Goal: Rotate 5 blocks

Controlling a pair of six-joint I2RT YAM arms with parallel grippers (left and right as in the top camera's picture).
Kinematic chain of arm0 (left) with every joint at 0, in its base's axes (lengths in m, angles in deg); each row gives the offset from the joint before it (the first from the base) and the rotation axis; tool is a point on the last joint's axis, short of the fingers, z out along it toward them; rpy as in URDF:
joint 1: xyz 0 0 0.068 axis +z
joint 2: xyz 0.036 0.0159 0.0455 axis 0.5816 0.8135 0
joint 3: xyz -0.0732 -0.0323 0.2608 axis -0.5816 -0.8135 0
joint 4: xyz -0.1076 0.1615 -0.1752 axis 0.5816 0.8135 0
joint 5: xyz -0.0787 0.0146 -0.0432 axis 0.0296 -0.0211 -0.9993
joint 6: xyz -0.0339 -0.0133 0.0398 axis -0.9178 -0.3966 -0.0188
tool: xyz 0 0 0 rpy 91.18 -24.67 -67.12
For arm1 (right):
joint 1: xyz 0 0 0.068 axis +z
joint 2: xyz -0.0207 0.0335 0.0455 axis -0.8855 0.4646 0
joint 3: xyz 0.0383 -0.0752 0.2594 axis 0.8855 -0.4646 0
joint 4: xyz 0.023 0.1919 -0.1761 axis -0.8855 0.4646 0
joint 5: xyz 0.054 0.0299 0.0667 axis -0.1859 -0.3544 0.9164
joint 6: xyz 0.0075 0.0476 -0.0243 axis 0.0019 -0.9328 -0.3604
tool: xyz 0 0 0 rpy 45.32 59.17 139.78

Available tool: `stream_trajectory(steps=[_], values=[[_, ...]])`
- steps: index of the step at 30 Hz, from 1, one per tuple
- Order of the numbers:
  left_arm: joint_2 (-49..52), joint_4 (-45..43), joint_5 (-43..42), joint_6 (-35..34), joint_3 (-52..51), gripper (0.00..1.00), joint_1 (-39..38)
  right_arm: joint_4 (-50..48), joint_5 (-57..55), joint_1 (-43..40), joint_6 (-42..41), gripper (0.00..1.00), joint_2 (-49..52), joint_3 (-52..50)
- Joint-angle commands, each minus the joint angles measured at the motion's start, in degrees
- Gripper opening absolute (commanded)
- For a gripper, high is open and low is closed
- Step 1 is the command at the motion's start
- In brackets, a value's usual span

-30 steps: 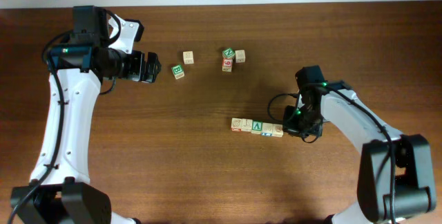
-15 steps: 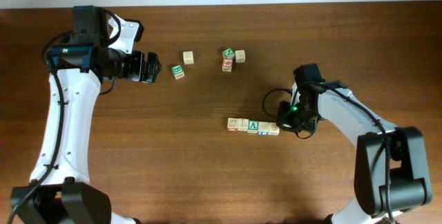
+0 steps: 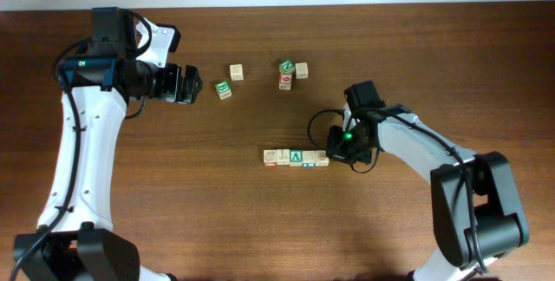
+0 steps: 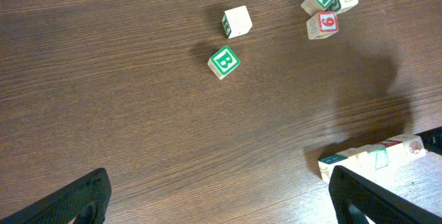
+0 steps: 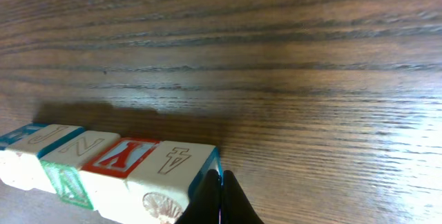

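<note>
Five blocks (image 3: 297, 157), from above?
One touching row in the worktop's (image 3: 217, 220) middle, far from every edge; right hand (image 3: 335, 153) pinched shut at its right end, bare wood around.
Left wrist view?
Left hand (image 4: 217, 182) wide over open wood, well apart from the row.
Right wrist view?
Closed tips at the end block's corner.

Even light, soft shadows, wood glare

A dark wooden table (image 3: 173, 194) carries the blocks (image 3: 297, 157) near its middle — one straight row, side touching side. Farther back lie a green "B" cube (image 3: 224, 89), a pale cube (image 3: 236, 72) and a close cluster — green-topped cube (image 3: 287, 66), red "6" cube (image 3: 285, 81), second pale cube (image 3: 301, 70).
</note>
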Motion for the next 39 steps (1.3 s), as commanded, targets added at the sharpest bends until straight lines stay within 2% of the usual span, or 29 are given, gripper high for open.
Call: stream_trajectory(steps=[1, 4, 6, 10, 13, 16, 19, 24, 26, 28, 29, 30, 31, 34, 37, 39], values=[[0.31, -0.11, 0.17, -0.07, 1.01, 0.99, -0.02, -0.35, 1.46, 0.39, -0.72, 0.04, 0.55, 0.15], [0.31, -0.09, 0.17, -0.07, 1.01, 0.99, -0.02, 1.18, 1.81, 0.22, 0.61, 0.06, 0.48, 1.38], [0.31, -0.11, 0.31, 0.04, 1.01, 0.99, -0.02, 4.87, 1.73, -0.52, 2.21, 0.13, 0.48, 4.04], [0.31, -2.51, -0.94, 0.13, 1.09, 0.99, -0.02, 16.2, 0.66, -3.96, 8.63, 0.23, 0.48, 13.6], [0.31, -2.47, -0.92, 0.15, 1.05, 0.99, -0.02, 21.92, 0.72, -6.27, 11.19, 0.25, 0.48, 19.21], [0.31, -2.49, -0.94, 0.13, 1.05, 0.99, -0.04, 25.83, 3.54, -7.74, 12.39, 0.25, 0.48, 23.02], [0.31, -2.43, -1.6, 0.13, 1.05, 0.99, -0.04, 25.99, 16.83, -9.4, 15.8, 0.26, 0.48, 25.11], [0.31, -0.74, -16.59, 0.11, 1.05, 0.99, -0.04, 24.9, 18.6, -10.91, 16.35, 0.15, 0.48, 25.11], [0.31, -0.74, -23.04, 0.13, 1.05, 0.99, -0.04, 25.7, 22.36, -11.28, 20.26, 0.12, 0.48, 25.09], [0.31, -0.79, -25.49, 0.13, 1.05, 0.99, -0.04, 25.68, 25.24, -11.87, 21.22, 0.09, 0.17, 25.14], [0.31, -0.9, -25.66, 0.13, 1.05, 0.92, -0.04, 25.7, 25.4, -12.28, 21.22, 0.09, -0.31, 25.14], [0.31, -0.96, -25.62, 0.13, 1.05, 0.74, -0.04, 25.77, 25.4, -12.68, 21.27, 0.09, -0.96, 25.14], [0.31, -0.79, -25.64, -0.11, 1.05, 0.62, -0.04, 26.12, 25.38, -13.62, 21.44, 0.09, -2.23, 25.18], [0.31, -0.04, -25.24, -5.75, 1.05, 0.38, -0.04, 28.33, 24.94, -16.55, 22.97, 0.09, -5.97, 25.92], [0.31, 0.92, -20.94, -13.35, 0.98, 0.03, -0.37, 33.24, 24.57, -21.16, 27.19, 0.09, -10.8, 25.99], [0.31, 1.46, -15.34, -18.29, 0.66, 0.0, -1.6, 37.18, 23.52, -23.1, 29.14, 0.06, -11.52, 25.97]])
